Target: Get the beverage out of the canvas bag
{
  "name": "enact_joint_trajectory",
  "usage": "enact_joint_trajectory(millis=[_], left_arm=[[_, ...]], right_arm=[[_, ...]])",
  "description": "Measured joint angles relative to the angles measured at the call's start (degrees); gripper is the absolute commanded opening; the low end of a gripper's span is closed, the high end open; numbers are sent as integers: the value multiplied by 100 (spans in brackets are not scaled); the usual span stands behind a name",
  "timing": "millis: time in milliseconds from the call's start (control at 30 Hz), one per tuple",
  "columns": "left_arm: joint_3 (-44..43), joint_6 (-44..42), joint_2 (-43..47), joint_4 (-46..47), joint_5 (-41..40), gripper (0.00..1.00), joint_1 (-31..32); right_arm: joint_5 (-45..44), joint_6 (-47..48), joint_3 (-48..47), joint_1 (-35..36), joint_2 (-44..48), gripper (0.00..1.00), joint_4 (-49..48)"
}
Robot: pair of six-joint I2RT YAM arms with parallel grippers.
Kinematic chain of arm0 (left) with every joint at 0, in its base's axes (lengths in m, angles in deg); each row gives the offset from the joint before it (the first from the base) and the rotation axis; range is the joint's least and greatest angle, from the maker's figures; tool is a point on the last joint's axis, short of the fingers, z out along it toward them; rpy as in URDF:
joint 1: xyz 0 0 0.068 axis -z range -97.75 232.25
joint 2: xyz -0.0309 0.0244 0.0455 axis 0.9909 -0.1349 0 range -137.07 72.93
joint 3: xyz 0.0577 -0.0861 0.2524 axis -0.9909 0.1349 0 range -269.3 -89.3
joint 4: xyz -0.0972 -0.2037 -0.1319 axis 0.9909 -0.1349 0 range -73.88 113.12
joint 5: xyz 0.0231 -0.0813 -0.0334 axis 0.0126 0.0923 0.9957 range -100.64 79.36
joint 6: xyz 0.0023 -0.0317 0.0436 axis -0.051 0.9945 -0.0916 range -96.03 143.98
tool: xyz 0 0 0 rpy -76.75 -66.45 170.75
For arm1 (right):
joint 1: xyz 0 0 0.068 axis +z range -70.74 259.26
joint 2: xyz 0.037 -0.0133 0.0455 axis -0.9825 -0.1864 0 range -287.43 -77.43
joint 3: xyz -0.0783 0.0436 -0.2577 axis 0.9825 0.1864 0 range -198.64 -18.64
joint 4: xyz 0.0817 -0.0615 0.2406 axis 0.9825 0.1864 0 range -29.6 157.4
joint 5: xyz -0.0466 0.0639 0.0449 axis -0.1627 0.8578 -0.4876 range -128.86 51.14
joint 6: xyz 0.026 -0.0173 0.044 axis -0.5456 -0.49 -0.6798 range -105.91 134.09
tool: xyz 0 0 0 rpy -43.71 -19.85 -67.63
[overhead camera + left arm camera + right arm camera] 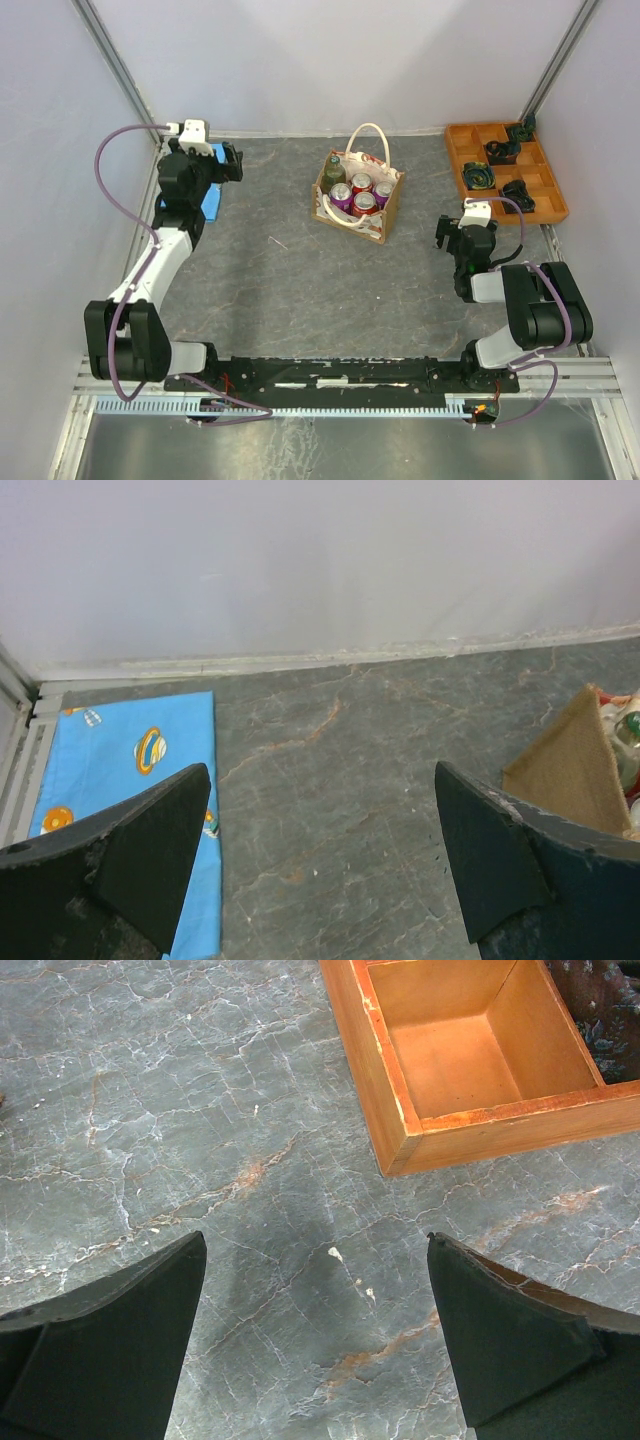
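Bag stands upright at centre-rear of the counter in the overhead view. It holds several cans and a dark bottle, with a white handle arched above them.

Left claw, upper left, and right claw, right of centre, are both spread wide and empty, well apart from the bag.

Risks:
- The drinks are tightly packed, so fingers may jam or drag a neighbour.
- The handle may snag a claw.
- The light bag may lift or tip with the drink.

The left wrist view catches only a bag corner at its right edge. The right wrist view shows only the tray and no bag.
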Motion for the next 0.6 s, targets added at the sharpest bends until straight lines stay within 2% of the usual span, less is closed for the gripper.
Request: enact_joint_trajectory(millis=[133, 433, 600], left_arm=[[-595, 70, -234, -490, 136, 99, 0], [-564, 442, -221, -573, 428, 99, 20], [-866, 588, -470, -767, 612, 99, 240]], right_arm=[[-2, 0, 0, 0, 0, 99, 0], [0, 0, 0, 0, 0, 99, 2], [0, 0, 0, 0, 0, 99, 2]])
